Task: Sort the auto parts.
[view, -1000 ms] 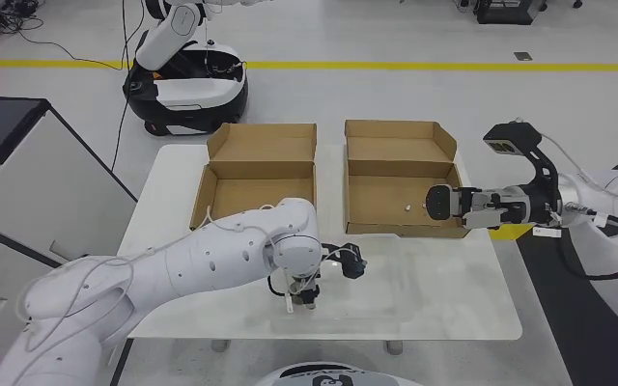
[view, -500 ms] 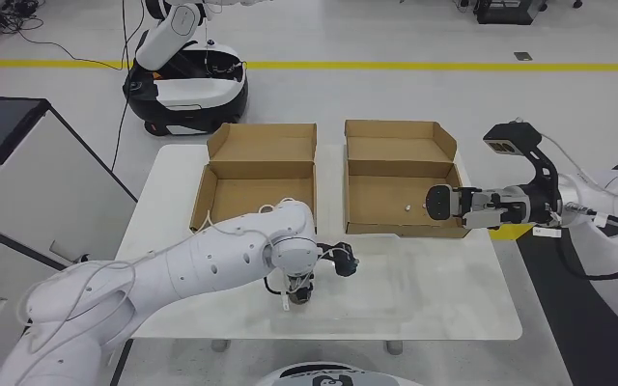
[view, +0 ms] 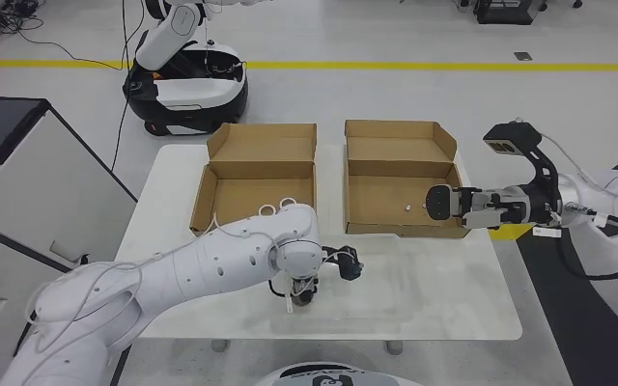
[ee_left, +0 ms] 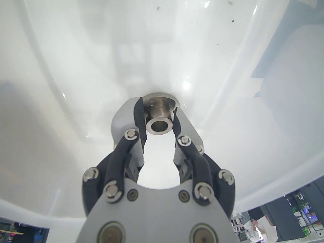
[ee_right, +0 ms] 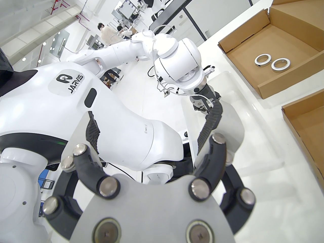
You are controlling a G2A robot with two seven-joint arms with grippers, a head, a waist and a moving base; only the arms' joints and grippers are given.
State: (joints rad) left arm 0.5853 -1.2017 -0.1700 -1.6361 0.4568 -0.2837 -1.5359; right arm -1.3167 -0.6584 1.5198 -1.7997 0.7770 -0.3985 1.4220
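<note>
Steel-grey and flanged, the metal bushing (ee_left: 157,126) is between the two closing pads of the left claw (ee_left: 158,117), not yet gripped, its wide flange down against the white worktop (view: 425,289) and its hollow bore facing up toward the wrist. From above, this claw (view: 304,292) stands at the front part of the worktop, well apart from the left cardboard box (view: 205,193) behind it. The right claw (view: 434,205) hangs at the right-hand wall of the right cardboard box (view: 386,193), where a small pale part (view: 408,206) lies on the box floor just beside it. In its own wrist view the right claw (ee_right: 154,112) is spread wide with nothing between its fingers (ee_right: 211,125). Two metal rings (ee_right: 256,60) lie flat side by side on the floor of the left cardboard box (ee_right: 291,41), near its front wall.
</note>
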